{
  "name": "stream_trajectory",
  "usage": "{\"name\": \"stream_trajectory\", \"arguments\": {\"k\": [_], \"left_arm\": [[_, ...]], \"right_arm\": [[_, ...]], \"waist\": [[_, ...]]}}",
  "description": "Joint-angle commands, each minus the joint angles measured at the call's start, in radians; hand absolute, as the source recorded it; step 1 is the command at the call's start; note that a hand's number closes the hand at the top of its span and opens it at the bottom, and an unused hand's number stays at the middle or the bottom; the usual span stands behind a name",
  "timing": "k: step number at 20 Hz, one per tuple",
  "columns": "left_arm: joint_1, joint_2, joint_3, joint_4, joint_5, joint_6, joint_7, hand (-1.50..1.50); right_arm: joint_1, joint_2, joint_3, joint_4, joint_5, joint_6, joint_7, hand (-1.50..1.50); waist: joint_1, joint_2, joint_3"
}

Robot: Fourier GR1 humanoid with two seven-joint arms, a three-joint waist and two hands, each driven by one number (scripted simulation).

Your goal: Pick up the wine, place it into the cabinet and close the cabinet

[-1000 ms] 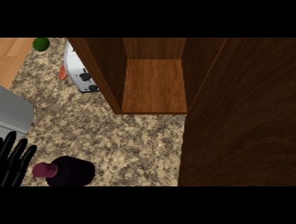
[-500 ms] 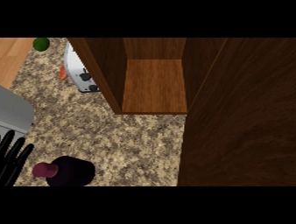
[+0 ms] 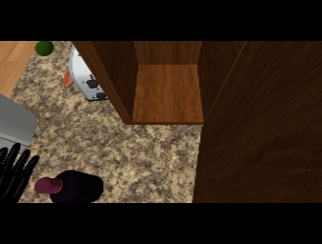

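Beside one wine bottle (image 3: 76,187), one left hand (image 3: 5,175) rests with fingers spread, before one open cabinet (image 3: 167,90).

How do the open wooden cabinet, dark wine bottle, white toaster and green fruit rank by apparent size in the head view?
1. Open wooden cabinet
2. Dark wine bottle, though it sits nearer the camera
3. White toaster, partly hidden behind the cabinet
4. Green fruit

The wine (image 3: 77,187) is a dark bottle with a maroon cap, seen from above, standing upright on the speckled surface (image 3: 143,152) at near left. The cabinet (image 3: 167,93) is positioned far right; its wooden door (image 3: 276,128) is open, the shelf exposed.
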Motion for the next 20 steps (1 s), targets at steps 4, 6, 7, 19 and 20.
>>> {"name": "stream_trajectory", "arguments": {"k": [4,6,7,19,20], "left_arm": [[-0.032,-0.009,0.035,0.199,-0.041,-0.083,-0.137,-1.5],[-0.032,-0.021,0.024,0.256,-0.082,-0.107,-0.197,-1.5],[-0.081,-0.039,0.003,0.2,-0.087,-0.027,-0.097,-1.5],[-0.104,-0.038,0.034,0.442,-0.129,-0.152,-0.294,-1.5],[-0.101,-0.007,0.057,0.422,-0.084,-0.175,-0.244,-1.5]], "right_arm": [[0.013,-0.028,-0.093,-0.133,-0.139,0.019,0.082,-1.5],[0.047,0.019,0.009,-0.131,-0.044,0.005,0.052,-1.5],[0.019,0.015,-0.016,-0.106,-0.079,0.013,0.047,-1.5],[0.043,0.021,-0.02,-0.128,-0.075,0.041,0.051,-1.5],[0.034,0.042,0.011,-0.091,-0.03,0.038,0.008,-1.5]], "waist": [[-0.002,0.001,0.0],[-0.002,0.0,0.0],[-0.002,0.001,0.001],[-0.002,0.001,0.001],[0.0,0.001,0.001]]}}
